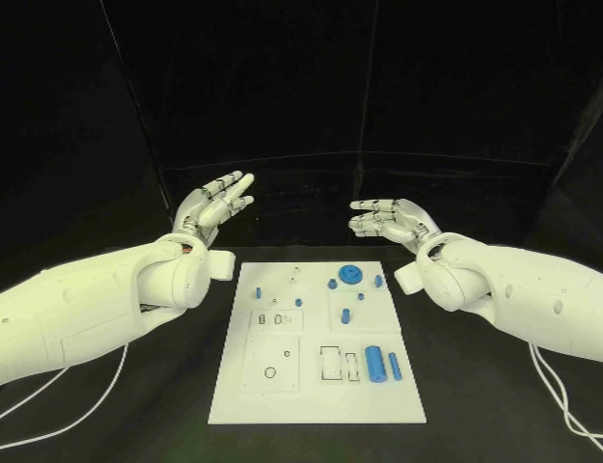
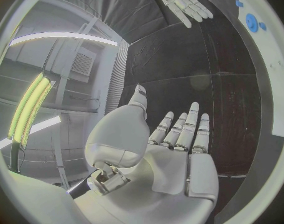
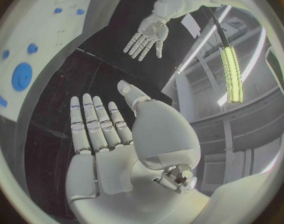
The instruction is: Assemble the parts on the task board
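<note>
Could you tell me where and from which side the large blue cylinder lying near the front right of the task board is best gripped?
Probably from above, fingers across the middle of the large blue cylinder. It lies flat on the task board, long sides exposed; the right hand, open, is on its side.

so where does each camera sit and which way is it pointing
Head view: on the robot's head, looking down at the task board; both arms enter, left hand and right hand raised beyond it.
Left wrist view: behind the left hand, looking along its open palm.
Right wrist view: behind the right hand, fingers spread.
Shared: each wrist view catches the opposite hand and the board's large round blue part.
</note>
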